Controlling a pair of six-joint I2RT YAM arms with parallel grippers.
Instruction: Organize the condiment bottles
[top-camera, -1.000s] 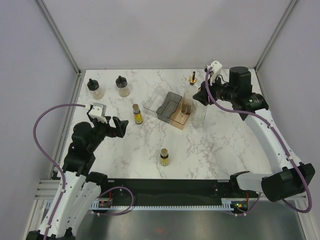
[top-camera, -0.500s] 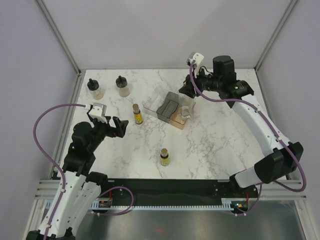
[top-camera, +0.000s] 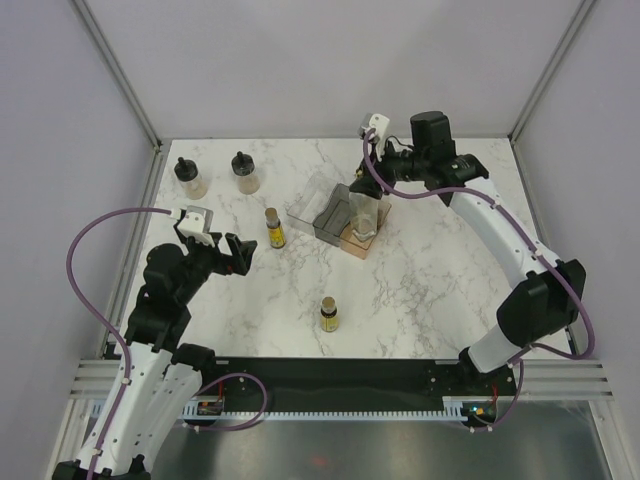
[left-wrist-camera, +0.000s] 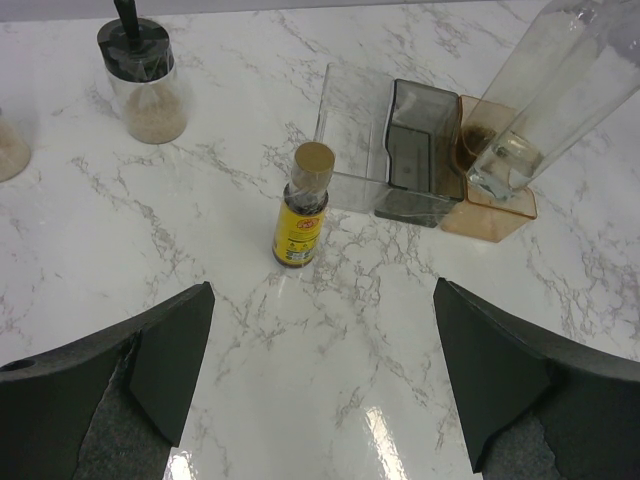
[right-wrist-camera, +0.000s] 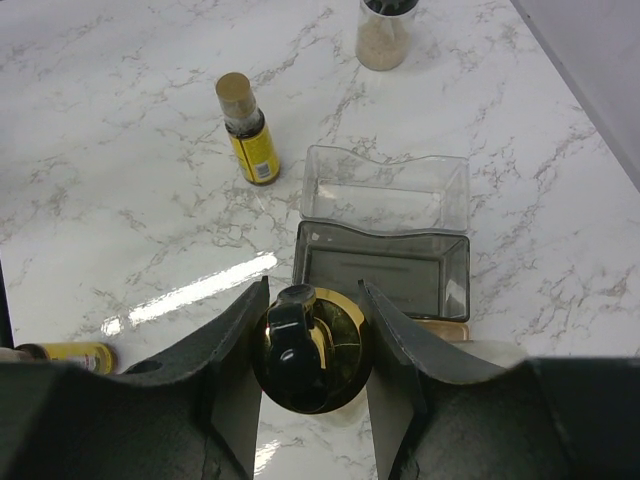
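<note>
Looking at the tall clear bottle (top-camera: 365, 212) first: it's pinched right at its gold pourer top (right-wrist-camera: 310, 345) by the right end effector (right-wrist-camera: 312, 300), which is clamped snug on both sides of the cap. The bottle's base sits at the peach compartment (left-wrist-camera: 490, 215), the right-hand end of the tray (top-camera: 320, 195), just right of centre in the overhead view. From the left wrist view the bottle leans noticeably, top tipping toward the upper right. I honestly can't tell if the base is resting on the compartment floor or hanging just above it.

The other bottles are all out on the counter (top-camera: 420, 290). One little amber bottle (top-camera: 273, 228) stands just left of the tray, and another amber bottle (top-camera: 329, 313) is lower down near the middle. The two squat black-capped bottles (top-camera: 189, 178) (top-camera: 245, 172) are in the upper left. I can't spot the second tall one anywhere.

The left end effector (top-camera: 240, 253) hovers at centre left, spread wide with nothing in it.

My worry is that lean. If it lets go before the bottle is upright and seated, a tall narrow thing like that probably topples, maybe across the grey compartment (top-camera: 335, 215) next door. The base could also snag the peach rim on the way down and drag or flip the tray, which looks light. And holding only the cap means the body can swing.
</note>
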